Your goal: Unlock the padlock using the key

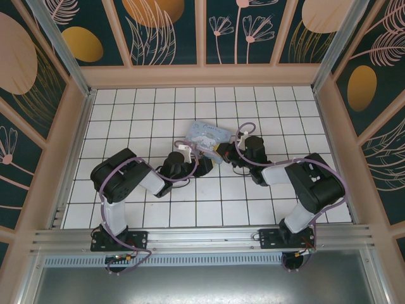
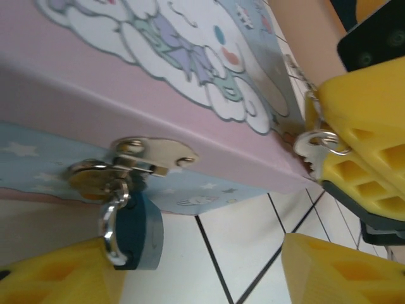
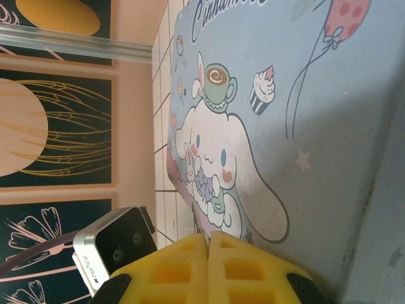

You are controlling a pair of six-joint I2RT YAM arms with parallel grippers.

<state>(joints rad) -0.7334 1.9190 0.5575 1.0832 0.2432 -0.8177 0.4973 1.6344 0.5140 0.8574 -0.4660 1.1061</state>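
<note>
The teal padlock (image 2: 142,231) hangs by its shackle from the silver hasp (image 2: 149,158) on the front of the cartoon tin box (image 2: 190,82). My left gripper (image 2: 196,253) is open around it. The padlock sits close against the left yellow finger (image 2: 57,278), and the other finger (image 2: 342,272) stands well apart to the right. My right gripper (image 3: 209,244) is shut on the key (image 3: 198,221), whose thin blade sticks out toward the box lid. In the left wrist view the key's bow and ring (image 2: 311,147) show at the right gripper's yellow fingers (image 2: 367,171), beside the box's corner.
The tin box (image 1: 205,134) lies mid-table on white tiles, with the left gripper (image 1: 201,159) and right gripper (image 1: 224,151) meeting at its near edge. Wooden walls enclose the table on three sides. The left wrist camera (image 3: 114,244) shows beside the right fingers.
</note>
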